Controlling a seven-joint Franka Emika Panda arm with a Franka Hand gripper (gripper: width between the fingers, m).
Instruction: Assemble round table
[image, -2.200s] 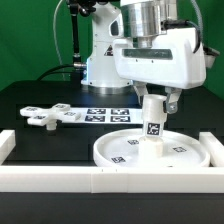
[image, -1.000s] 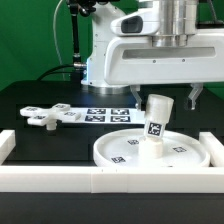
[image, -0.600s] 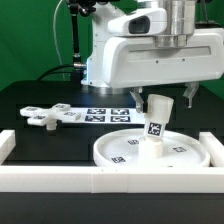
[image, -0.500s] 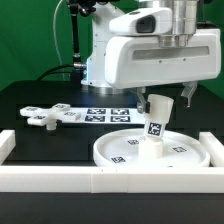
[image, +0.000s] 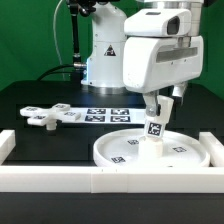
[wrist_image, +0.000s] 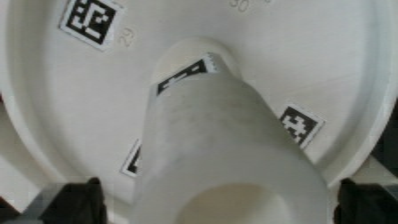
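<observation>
Pincer (image: 164, 99) is directly above the short cylindrical leg (image: 155, 128), jaws spread wide and holding nothing. In the wrist view the pincer (wrist_image: 228, 198) straddles the upper end of the leg (wrist_image: 222, 135). Its two dark fingertips (wrist_image: 79, 197) show one on either side of that end, each with a visible gap to the white plastic, so no contact is recorded. The leg stands at the middle of the large rimmed disc (image: 188, 153), not truly upright: its top leans slightly toward the exterior view's right. One black-and-white tag on the leg faces the exterior camera. The wrist view shows the leg's lower end meeting a raised part at the centre of the disc (wrist_image: 54, 95), with tags on the disc floor around it; whether the leg is fully seated there cannot be determined. The disc lies flat on the black desk (image: 35, 95), close behind the long white border bar (image: 60, 181) at the front edge. The cross-shaped foot (image: 38, 116) lies on the desk well apart from the pincer, toward the exterior view's left. The marker board (image: 100, 113) lies between the foot and the disc.
</observation>
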